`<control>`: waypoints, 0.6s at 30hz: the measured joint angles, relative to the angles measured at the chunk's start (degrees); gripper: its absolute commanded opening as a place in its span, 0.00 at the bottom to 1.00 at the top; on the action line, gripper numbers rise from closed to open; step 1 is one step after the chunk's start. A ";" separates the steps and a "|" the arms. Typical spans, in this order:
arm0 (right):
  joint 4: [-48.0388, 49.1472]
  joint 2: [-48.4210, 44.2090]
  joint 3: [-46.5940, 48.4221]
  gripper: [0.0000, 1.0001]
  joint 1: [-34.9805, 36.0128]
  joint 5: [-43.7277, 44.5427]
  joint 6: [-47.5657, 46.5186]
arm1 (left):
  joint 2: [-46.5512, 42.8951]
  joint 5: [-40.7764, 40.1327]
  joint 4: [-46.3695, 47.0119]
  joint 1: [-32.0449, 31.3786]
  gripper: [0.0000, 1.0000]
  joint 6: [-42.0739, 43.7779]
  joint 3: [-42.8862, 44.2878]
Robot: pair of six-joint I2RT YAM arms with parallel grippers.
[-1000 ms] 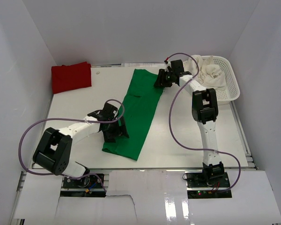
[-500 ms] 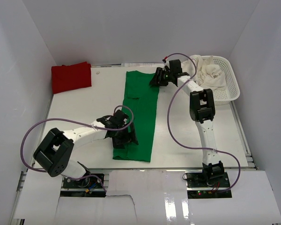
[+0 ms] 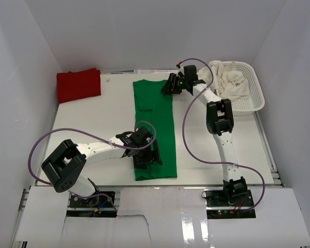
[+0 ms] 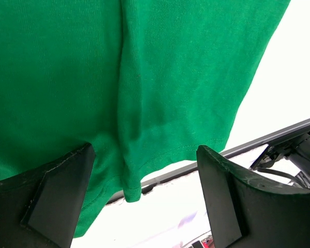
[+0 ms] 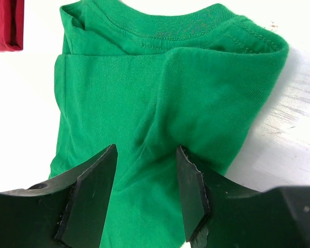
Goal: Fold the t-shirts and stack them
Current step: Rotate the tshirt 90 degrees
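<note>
Top cam: green t-shirt (image 3: 157, 119) lies as a long narrow strip mid-surface (image 3: 93, 119). The folded red t-shirt (image 3: 78, 86) is in the far left corner, and the cream-white t-shirts (image 3: 231, 82) are heaped in the mesh basket (image 3: 254, 85). Left gripper (image 3: 149, 154) is at the hem end, right gripper (image 3: 168, 85) at the collar.

Left wrist: I see the jaws spread wide over the hem, pinching nothing.

Right wrist: jaws apart just behind the collar, cloth loose between them.

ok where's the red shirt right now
In the top view the red t-shirt lies folded at the far left corner of the table, apart from the green t-shirt laid out in the middle; the basket sits far right.
</note>
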 measured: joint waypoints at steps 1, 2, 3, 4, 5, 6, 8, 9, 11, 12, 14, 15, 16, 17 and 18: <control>0.00 0.00 0.00 0.57 0.02 -0.02 0.02 | 0.02 0.00 0.11 -0.15 0.92 -0.35 0.00; 0.00 0.00 0.00 0.57 0.02 0.00 0.04 | 0.02 0.00 0.17 -0.20 0.92 -0.63 0.00; 0.00 0.02 0.02 0.56 0.02 -0.02 0.13 | 0.02 0.00 0.20 -0.22 0.92 -0.96 0.00; 0.04 0.04 0.02 0.57 0.02 -0.02 0.24 | 0.00 0.00 0.28 -0.22 0.92 -1.27 -0.07; 0.17 0.11 0.04 0.57 0.02 -0.04 0.39 | -0.11 0.02 0.39 -0.22 0.92 -1.55 -0.15; 0.24 0.22 0.20 0.57 0.02 -0.09 0.52 | -0.35 0.07 0.50 -0.22 0.92 -1.79 -0.39; 0.39 0.79 0.92 0.57 0.02 -0.35 0.74 | -1.11 0.24 0.61 -0.33 0.92 -2.47 -1.16; 0.50 0.98 1.25 0.57 0.02 -0.52 0.83 | -1.77 0.28 0.52 -0.46 0.92 -2.75 -1.75; 0.74 1.22 1.51 0.57 0.02 -0.59 0.90 | -3.37 0.28 0.04 -0.87 0.92 -3.37 -3.04; 0.92 1.27 1.53 0.57 0.02 -0.68 0.90 | -4.22 0.26 -0.50 -1.05 0.92 -3.61 -3.63; 1.14 1.31 1.53 0.57 0.00 -0.68 0.90 | -6.38 -0.13 -2.67 -1.38 0.92 -4.04 -4.44; 1.22 1.36 1.53 0.57 0.00 -0.70 0.90 | -7.58 -0.46 -4.09 -1.46 0.92 -4.22 -4.48; 1.40 1.40 1.53 0.57 0.00 -0.72 0.90 | -8.70 -0.83 -5.14 -1.57 0.92 -4.28 -4.48; 1.49 1.42 1.53 0.56 0.00 -0.72 0.92 | -9.97 -1.14 -6.47 -1.64 0.92 -4.44 -4.31; 1.53 1.44 1.53 0.57 0.00 -0.72 0.92 | -11.21 -1.51 -8.13 -1.66 0.93 -4.50 -3.76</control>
